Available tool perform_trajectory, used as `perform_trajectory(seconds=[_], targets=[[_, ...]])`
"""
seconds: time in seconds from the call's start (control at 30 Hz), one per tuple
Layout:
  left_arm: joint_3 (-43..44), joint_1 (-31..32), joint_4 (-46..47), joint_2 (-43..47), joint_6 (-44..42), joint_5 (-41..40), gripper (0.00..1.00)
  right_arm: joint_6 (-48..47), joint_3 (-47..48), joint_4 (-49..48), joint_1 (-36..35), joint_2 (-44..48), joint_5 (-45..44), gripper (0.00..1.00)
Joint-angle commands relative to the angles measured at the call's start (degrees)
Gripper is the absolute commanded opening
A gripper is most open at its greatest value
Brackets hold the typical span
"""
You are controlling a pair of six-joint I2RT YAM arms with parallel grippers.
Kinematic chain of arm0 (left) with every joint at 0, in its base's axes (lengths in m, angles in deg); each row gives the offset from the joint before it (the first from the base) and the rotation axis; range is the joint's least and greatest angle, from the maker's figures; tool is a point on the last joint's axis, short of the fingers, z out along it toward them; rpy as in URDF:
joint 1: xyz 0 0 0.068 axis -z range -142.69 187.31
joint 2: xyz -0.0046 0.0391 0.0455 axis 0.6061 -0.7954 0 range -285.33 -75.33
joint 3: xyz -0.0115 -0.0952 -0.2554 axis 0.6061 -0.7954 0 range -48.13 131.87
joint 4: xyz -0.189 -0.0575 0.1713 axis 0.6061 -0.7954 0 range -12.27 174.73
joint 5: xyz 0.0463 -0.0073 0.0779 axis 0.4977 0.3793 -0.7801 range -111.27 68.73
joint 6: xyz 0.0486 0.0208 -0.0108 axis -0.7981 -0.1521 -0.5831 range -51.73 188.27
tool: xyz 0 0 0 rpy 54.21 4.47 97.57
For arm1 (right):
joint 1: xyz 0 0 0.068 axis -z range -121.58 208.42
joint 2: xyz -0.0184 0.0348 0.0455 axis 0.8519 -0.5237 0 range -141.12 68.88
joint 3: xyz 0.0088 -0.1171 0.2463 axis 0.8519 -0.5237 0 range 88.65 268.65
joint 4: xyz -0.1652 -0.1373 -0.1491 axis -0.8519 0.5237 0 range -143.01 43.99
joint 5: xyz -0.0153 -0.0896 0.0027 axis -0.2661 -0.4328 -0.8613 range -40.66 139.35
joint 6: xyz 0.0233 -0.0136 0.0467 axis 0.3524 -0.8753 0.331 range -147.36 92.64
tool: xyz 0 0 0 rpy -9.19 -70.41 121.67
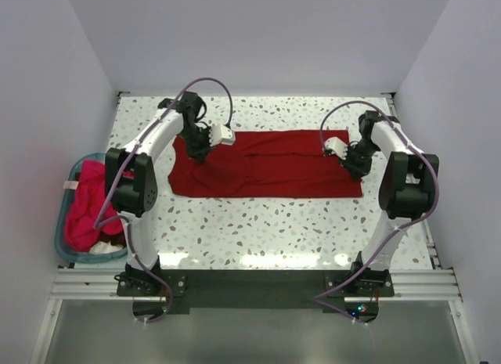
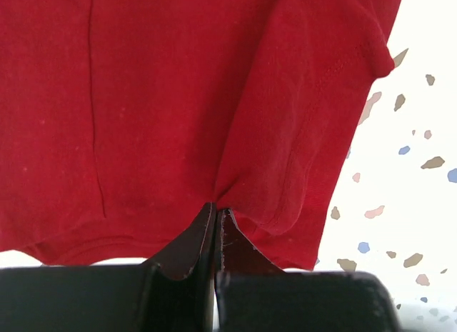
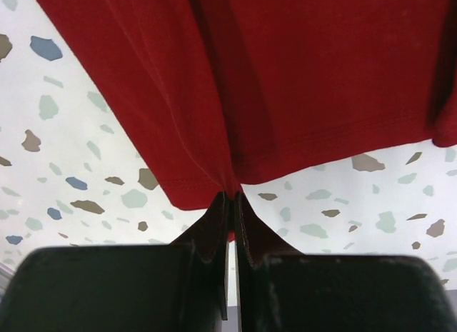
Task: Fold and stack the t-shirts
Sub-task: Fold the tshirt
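A deep crimson t-shirt [image 1: 266, 164] lies spread in a wide band across the speckled table [image 1: 274, 223]. My left gripper [image 1: 199, 149] is shut on its left end, and the cloth [image 2: 178, 96] bunches into a pinch right at the fingertips [image 2: 203, 225]. At the shirt's right end my right gripper [image 1: 354, 162] is shut on the hem [image 3: 235, 96], which gathers between the fingertips [image 3: 221, 214]. More pinkish-red t-shirts [image 1: 86, 203] are heaped in the basket at the left.
A teal plastic basket [image 1: 64, 223] stands off the table's left edge, beside the left arm's base. White walls enclose the table at the back and both sides. Bare speckled tabletop shows in front of the shirt [image 1: 266, 231].
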Motion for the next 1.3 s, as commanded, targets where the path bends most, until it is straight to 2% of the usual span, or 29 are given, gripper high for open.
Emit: perform_trajectory(seconds=[0.0,1.27], targets=[[2.90,-1.60,-1.78,-0.26,-1.89,0.43,0.00,0.52,3.46,0.17,0.17,-1.29,0.11,0.00],[7.48,-3.10,-0.81,-4.66,-0.49,0.25,0.00,-0.18,14.10,0.96,0.26,-10.26,-1.12,0.00]])
